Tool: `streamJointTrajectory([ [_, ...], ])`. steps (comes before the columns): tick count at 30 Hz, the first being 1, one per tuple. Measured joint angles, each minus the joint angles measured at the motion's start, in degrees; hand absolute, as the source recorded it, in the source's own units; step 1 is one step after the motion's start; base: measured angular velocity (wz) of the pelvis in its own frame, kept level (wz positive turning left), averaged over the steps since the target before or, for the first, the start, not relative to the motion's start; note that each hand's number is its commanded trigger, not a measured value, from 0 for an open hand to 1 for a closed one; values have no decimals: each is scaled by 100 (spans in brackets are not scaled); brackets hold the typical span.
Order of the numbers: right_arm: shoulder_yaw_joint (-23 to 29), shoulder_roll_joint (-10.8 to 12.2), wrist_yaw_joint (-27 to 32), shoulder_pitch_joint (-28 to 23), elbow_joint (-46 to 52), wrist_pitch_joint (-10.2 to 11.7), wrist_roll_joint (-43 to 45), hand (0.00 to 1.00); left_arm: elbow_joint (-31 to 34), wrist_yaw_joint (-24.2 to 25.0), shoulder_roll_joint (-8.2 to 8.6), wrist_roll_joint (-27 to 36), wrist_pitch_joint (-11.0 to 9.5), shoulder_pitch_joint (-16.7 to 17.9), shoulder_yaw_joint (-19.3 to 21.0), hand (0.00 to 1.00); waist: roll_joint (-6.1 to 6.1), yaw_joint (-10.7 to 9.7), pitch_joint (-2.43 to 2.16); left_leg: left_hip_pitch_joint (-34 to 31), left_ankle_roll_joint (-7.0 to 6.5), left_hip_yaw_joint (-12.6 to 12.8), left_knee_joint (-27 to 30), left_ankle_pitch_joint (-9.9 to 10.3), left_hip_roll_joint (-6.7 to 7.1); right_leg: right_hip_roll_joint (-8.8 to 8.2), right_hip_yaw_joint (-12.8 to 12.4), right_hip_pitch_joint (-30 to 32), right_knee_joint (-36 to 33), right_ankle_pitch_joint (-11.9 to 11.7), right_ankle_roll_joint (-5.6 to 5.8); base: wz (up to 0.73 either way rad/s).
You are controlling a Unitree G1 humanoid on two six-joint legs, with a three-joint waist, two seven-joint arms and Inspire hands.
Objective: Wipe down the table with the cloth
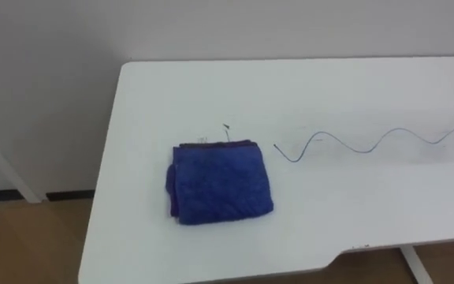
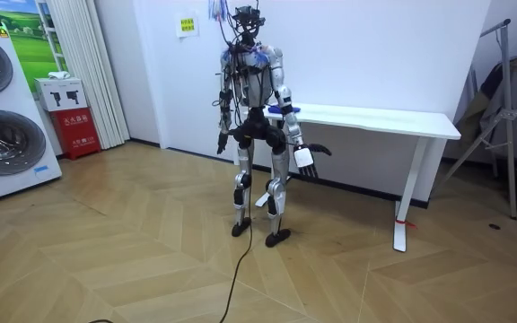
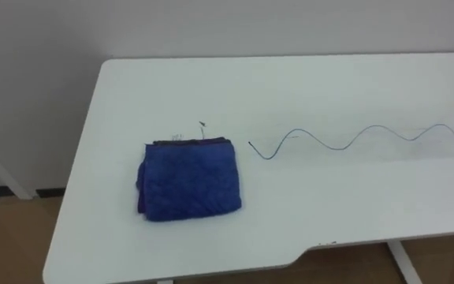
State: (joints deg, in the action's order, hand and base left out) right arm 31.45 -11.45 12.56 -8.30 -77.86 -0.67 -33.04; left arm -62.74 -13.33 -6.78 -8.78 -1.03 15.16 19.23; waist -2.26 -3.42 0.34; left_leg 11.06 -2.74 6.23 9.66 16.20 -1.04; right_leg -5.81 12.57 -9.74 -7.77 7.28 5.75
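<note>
looks soft and light: blue cloth [image 1: 221,182] near front left corner of the table [image 1: 329,229], best pressed flat from above. right hand [image 2: 305,159] on the move, empty; left hand [image 2: 223,144] empty too.

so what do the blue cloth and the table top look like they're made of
Blue cloth: probably thick microfibre or terry. It looks matte and fuzzy, folded into a soft pad with rounded edges.
Table top: a smooth white board, likely laminate or painted, though I can't tell which. The surface is hard and flat, and a thin wavy line sits crisply on it.
</note>
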Motion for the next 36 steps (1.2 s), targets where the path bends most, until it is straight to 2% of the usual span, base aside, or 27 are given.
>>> streamJointTrajectory([
  [4,270,-370,802,294,488,7,7,0,135,-1,-120,-56,53,-4,37,0,-85,15,-38,2,0,100,-1,0,2,26,-133,77,-16,0,0,-17],
  [8,281,-752,1402,743,963,16,169,0,263,6,-166,-66,95,-6,13,0,-126,-10,-38,-54,0,153,-3,0,17,32,-133,170,-35,-1,0,-10],
  [10,318,-930,1787,875,1359,51,536,0,342,17,-219,-98,98,30,2,0,-163,52,-39,-62,5,156,-12,-3,2,51,-134,179,-40,0,0,0],
  [12,275,-945,2059,972,1775,59,1015,0,433,35,-253,-109,124,61,-55,0,-203,64,-50,-110,21,168,12,-13,-10,68,-144,263,-70,0,-1,-5],
  [14,74,-945,2335,965,2308,61,1372,0,446,36,-305,-102,157,36,-153,0,-243,87,-31,-160,32,144,30,-23,-16,72,-154,310,-95,0,-1,0],
  [16,-129,-949,2562,1072,2806,111,2112,0,460,40,-339,-98,226,1,-293,0,-237,127,-47,-181,34,126,54,-25,-23,75,-122,320,-86,0,-1,0],
  [19,-346,-951,2625,1124,3522,133,3142,0,539,133,-344,-219,241,-3,-480,0,-266,243,-21,-216,35,129,52,-26,-24,76,-139,371,-87,0,-1,-2],
  [26,-1020,-950,2633,1171,5746,228,5418,0,576,279,-358,-216,251,-39,-619,0,-211,303,1,-242,63,10,45,-44,-32,90,-136,417,-85,13,-22,2],
  [28,-1257,-964,2600,1185,6219,323,6097,0,588,279,-360,-212,251,-64,-695,0,-227,422,1,-245,69,-46,44,-47,-42,97,-114,408,-95,18,-31,2],
  [33,-1979,-963,2323,1184,7115,382,6871,0,604,289,-332,-216,246,-210,-968,0,-250,642,6,-271,70,-63,35,-48,-40,98,-133,419,-87,23,-40,3],
  [36,-2450,-964,2221,1344,7235,387,7055,0,602,283,-392,-204,246,-215,-1263,0,-262,822,-1,-230,71,-269,34,-49,-40,102,-129,403,-111,35,-61,3],
])
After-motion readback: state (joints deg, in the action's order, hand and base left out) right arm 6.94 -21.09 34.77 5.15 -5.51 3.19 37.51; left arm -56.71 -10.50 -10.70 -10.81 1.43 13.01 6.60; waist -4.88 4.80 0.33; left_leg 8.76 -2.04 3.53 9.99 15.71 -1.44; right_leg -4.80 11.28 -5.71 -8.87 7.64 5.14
